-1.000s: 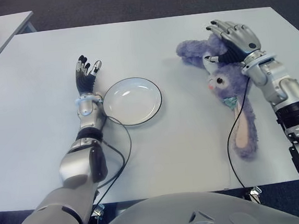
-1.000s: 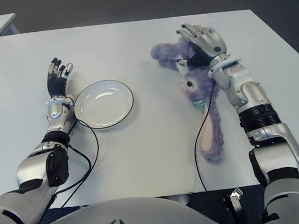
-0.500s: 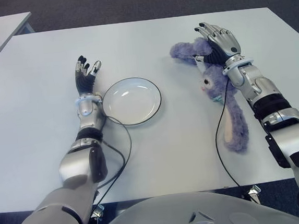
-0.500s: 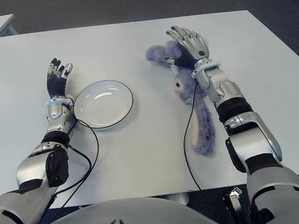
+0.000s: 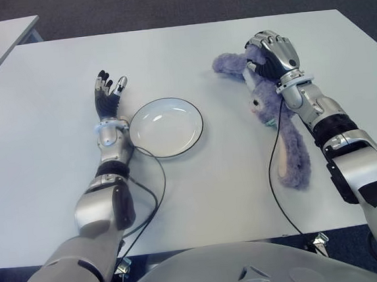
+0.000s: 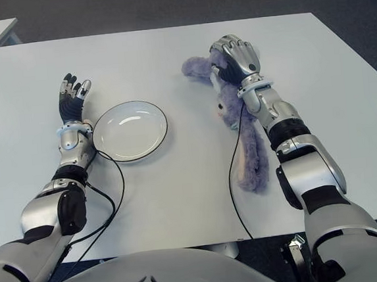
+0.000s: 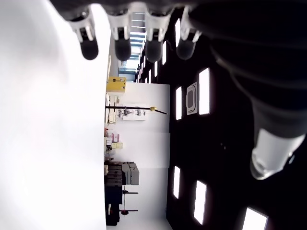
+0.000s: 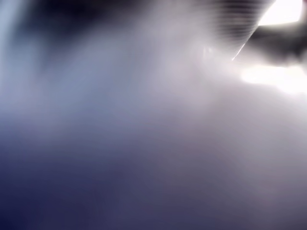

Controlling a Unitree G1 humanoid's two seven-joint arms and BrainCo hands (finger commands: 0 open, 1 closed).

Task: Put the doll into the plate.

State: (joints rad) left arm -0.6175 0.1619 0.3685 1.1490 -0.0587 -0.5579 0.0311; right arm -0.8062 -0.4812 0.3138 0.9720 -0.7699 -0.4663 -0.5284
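Since a second ago right hand (image 5: 272, 56) has curled its fingers down over the doll's (image 5: 264, 101) body and dragged the purple plush bunny a bit toward the plate (image 5: 166, 127); doll lies flat on the table (image 5: 200, 199), well right of the plate, long ears trailing toward the robot. Grip is still closing on the fur. Left hand (image 5: 108, 95) shows left of the plate, fingers spread, idle. Doll likely light, soft, floppy, non-slippery; the torso seems the best hold, since the ears will dangle.

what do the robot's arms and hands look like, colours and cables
Both arms are silver-grey metal shells with black joint sections. The left hand has a black palm and black-tipped fingers; the right hand shows silver and black segmented knuckles. A thin black cable trails from each wrist.
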